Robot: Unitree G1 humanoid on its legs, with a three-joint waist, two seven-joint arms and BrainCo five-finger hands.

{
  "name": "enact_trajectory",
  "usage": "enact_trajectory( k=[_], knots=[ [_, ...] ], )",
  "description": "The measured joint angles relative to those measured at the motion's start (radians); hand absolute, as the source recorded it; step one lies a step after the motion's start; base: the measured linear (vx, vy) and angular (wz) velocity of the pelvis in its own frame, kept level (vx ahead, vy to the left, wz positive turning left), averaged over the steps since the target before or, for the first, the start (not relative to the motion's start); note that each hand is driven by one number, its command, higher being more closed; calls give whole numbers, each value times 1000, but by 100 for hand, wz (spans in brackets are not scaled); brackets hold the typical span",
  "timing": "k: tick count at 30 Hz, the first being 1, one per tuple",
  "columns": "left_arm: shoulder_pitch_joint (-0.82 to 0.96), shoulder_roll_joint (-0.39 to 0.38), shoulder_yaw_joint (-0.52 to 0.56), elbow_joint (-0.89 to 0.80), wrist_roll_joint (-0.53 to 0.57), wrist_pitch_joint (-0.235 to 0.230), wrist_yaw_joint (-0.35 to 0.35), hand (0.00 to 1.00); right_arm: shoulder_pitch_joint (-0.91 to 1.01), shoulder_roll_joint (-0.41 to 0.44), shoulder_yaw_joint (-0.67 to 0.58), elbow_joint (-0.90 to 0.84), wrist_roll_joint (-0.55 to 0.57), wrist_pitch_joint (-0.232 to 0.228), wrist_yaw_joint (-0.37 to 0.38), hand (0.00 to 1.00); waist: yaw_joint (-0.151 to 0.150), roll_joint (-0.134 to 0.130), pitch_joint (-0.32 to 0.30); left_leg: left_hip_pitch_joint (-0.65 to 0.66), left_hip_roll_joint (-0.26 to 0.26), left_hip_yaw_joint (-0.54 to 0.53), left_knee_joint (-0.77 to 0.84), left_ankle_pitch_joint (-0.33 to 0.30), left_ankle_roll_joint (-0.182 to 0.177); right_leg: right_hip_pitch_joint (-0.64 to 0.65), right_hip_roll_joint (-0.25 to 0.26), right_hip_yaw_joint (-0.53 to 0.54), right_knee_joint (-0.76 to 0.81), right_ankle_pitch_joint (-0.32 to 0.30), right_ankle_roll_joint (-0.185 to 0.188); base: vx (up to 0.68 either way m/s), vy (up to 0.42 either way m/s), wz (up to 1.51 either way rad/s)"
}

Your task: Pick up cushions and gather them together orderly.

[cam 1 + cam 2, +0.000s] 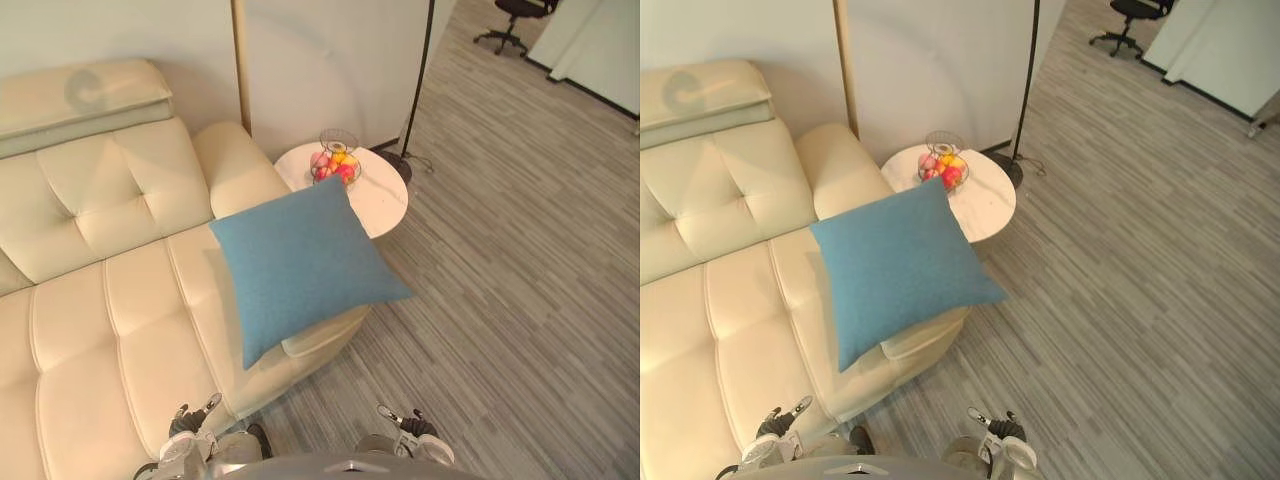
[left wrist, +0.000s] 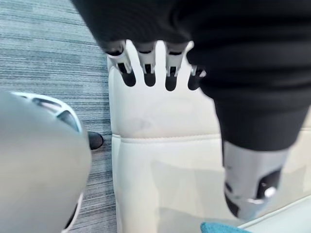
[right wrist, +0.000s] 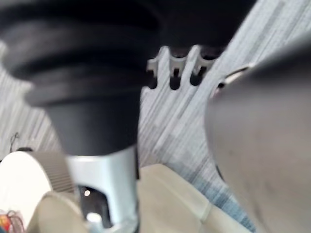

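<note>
At the seat end of the sofa (image 1: pixel 100 300), the blue cushion (image 1: pixel 300 262) rests with one corner overhanging. Left hand (image 1: pixel 192 422) and right hand (image 1: pixel 412 425) hang low, fingers (image 2: pixel 146 60) straight, empty.

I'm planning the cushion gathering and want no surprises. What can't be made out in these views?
- Sofa: its left part is cut off by the left edge of both eye views, so more cushions there can't be ruled out.
- Blue cushion: it covers the seat edge beneath it.
- Wire basket: the fruit inside is too small to identify.
- Office chair: cut off by the top edge.
</note>
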Motion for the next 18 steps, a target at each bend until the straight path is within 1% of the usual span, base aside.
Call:
enact_trajectory(
  k=[1,2,4,5,6,7,8,9,10,11,13,14,16,17,18],
  knots=[
    [0,1,-3,1,-4,0,1,0,0,-1,1,1,0,-1,0,0,-1,0,0,2,-3,-21,-5,3,-5,-15,27,31,-35,-29,-1,65,-60,48],
    [-1,1,-4,1,-4,0,1,0,-1,-3,1,4,0,-2,0,0,-2,2,0,4,-6,-40,-14,8,-12,-25,48,53,-89,-43,-7,84,-113,57],
    [-2,0,-6,3,-6,0,1,0,-1,-11,9,15,1,-3,-1,0,-4,6,2,3,-5,-78,-23,20,-27,-29,100,109,-260,-38,-14,79,-157,62],
    [2,10,-2,4,-8,-2,0,0,1,-8,15,41,4,-7,-1,0,-5,-20,-12,-1,-31,-107,-30,25,-49,-19,118,159,-410,93,-24,57,-137,66],
    [-4,5,1,13,-9,-3,0,0,-2,-8,9,45,10,-8,0,0,-10,-18,-13,6,-29,-127,-32,27,-52,-6,117,147,-404,89,-5,125,-181,57],
    [5,-17,18,27,-26,-3,1,0,0,-28,3,56,10,-7,-1,0,-5,15,-27,28,-17,-142,-70,53,-63,15,135,135,-441,91,-10,107,-103,26],
    [9,-33,29,30,-27,-4,1,0,2,-35,-6,58,11,-7,-1,0,-1,30,-36,40,-10,-144,-100,67,-74,25,147,127,-462,97,-15,158,-144,13],
    [13,-43,36,33,-35,-3,1,0,2,-43,-6,58,10,-8,-1,0,-1,53,-46,52,0,-149,-128,81,-79,46,165,119,-496,107,-21,133,-113,4],
    [16,-48,38,33,-39,-4,1,0,3,-47,-6,59,10,-7,-1,0,-1,60,-51,57,7,-150,-140,86,-84,59,175,115,-519,116,-23,150,-124,1],
    [19,-53,47,32,-46,-6,1,0,6,-47,-6,59,10,-7,-1,0,1,62,-52,74,20,-151,-155,91,-90,94,200,111,-569,138,-30,132,-119,-6],
    [20,-45,47,31,-52,-10,-1,0,15,-42,-9,58,10,-7,-2,0,2,43,-57,86,35,-151,-170,96,-98,120,222,109,-622,158,-39,65,-96,-7],
    [20,-37,47,31,-52,-10,-1,0,18,-38,-12,56,10,-6,-3,0,2,41,-63,86,37,-151,-170,96,-99,125,226,108,-632,161,-41,37,-69,-5],
    [21,-23,47,25,-58,-10,1,0,24,-34,-31,26,6,-4,-7,0,2,21,-65,84,38,-150,-172,96,-100,128,235,112,-650,169,-41,31,-48,-6],
    [22,-20,47,21,-62,-10,1,0,26,-35,-47,11,2,-1,-11,0,2,17,-65,84,37,-148,-173,95,-100,128,235,115,-656,172,-42,14,-10,-13],
    [25,-17,59,12,-63,-8,3,0,41,-44,-68,-66,-2,3,-23,0,2,12,-68,83,30,-142,-180,95,-100,128,233,124,-673,182,-40,11,16,-13]
  ],
)
